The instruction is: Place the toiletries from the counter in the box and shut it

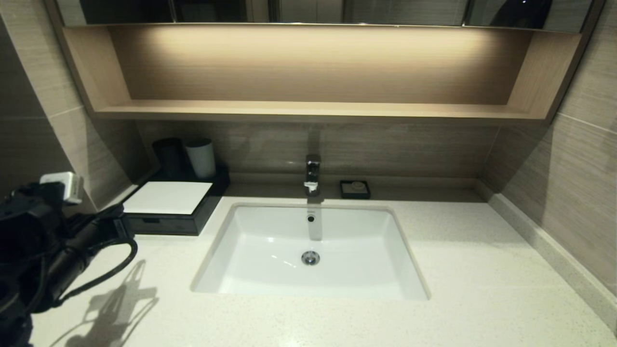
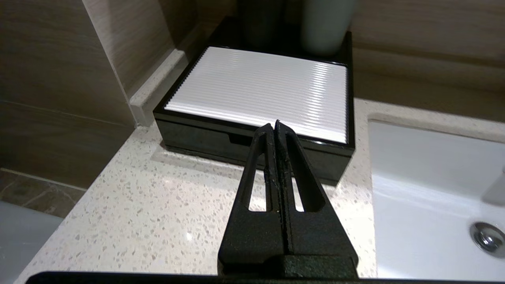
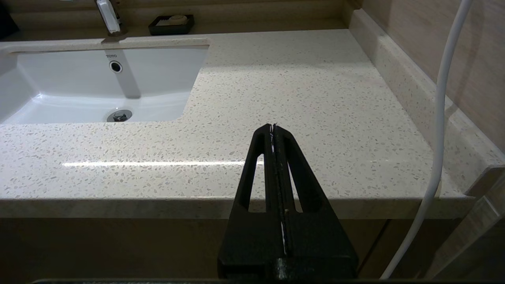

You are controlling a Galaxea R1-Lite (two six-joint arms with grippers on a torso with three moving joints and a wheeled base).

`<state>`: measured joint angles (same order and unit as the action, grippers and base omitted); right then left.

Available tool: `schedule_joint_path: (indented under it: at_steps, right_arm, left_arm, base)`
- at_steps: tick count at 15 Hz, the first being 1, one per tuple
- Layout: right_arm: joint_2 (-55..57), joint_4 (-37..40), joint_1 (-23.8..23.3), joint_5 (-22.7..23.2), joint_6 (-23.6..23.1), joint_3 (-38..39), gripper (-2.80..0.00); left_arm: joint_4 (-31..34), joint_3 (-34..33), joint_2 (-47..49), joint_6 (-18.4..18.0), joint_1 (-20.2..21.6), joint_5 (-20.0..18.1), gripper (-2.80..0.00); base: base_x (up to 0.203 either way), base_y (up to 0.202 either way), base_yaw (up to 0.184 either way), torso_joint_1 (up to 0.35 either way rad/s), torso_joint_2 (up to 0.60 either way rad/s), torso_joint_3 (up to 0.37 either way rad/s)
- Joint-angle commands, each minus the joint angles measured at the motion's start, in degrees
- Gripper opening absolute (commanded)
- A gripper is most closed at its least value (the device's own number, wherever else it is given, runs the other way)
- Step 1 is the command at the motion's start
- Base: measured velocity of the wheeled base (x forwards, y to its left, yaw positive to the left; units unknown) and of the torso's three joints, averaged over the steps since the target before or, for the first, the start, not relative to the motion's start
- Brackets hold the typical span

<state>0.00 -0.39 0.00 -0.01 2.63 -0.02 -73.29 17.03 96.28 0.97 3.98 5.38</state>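
The box [image 1: 164,225] is low and black with a white top panel [image 1: 166,197], and it stands at the back left of the counter [image 1: 458,270]. Its front drawer [image 2: 197,136] sits flush with the front. My left gripper [image 1: 123,224] hangs just in front of the drawer, well above the counter [image 2: 158,197]. In the left wrist view the left gripper [image 2: 275,125] is shut with nothing between its fingers. My right gripper [image 3: 272,127] is shut and empty at the counter's front right edge [image 3: 300,86], outside the head view. A pale bar of soap is in view.
A white basin [image 1: 308,241] is sunk into the middle of the counter, with a faucet [image 1: 312,173] behind it. A small black soap dish [image 1: 355,189] sits at the back. A dark cup [image 1: 168,155] and a pale cup [image 1: 201,157] stand behind the white panel. Walls close both sides.
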Motion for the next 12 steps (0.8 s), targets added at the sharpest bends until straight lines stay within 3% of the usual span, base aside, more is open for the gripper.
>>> schedule_joint_path:
  at_steps: [1, 4, 7, 12]
  right_arm:
    - [0.09, -0.05, 0.0, 0.01, 0.09, 0.02, -2.8]
    - [0.09, -0.05, 0.0, 0.01, 0.02, 0.02, -2.8]
    - [0.09, -0.05, 0.0, 0.01, 0.09, -0.05, -2.8]
    - [0.09, -0.05, 0.0, 0.01, 0.09, 0.02, -2.8]
  left_arm:
    - [-0.51, -5.12, -7.95, -0.42, -1.99, 0.13, -2.8]
    - [-0.45, -10.65, -15.92, -2.27, -5.38, 0.54, -2.8]
    - [-3.11, -16.41, -19.36, -4.58, -6.59, 4.36, -2.8]
    - [1.28, -17.12, -28.04, -4.59, -6.6, 4.67, -2.8]
  base:
    - [0.0, 0.0, 0.0, 0.0, 0.0, 0.0]
    - [0.0, 0.0, 0.0, 0.0, 0.0, 0.0]
    - [0.0, 0.0, 0.0, 0.0, 0.0, 0.0]
    - [0.0, 0.0, 0.0, 0.0, 0.0, 0.0]
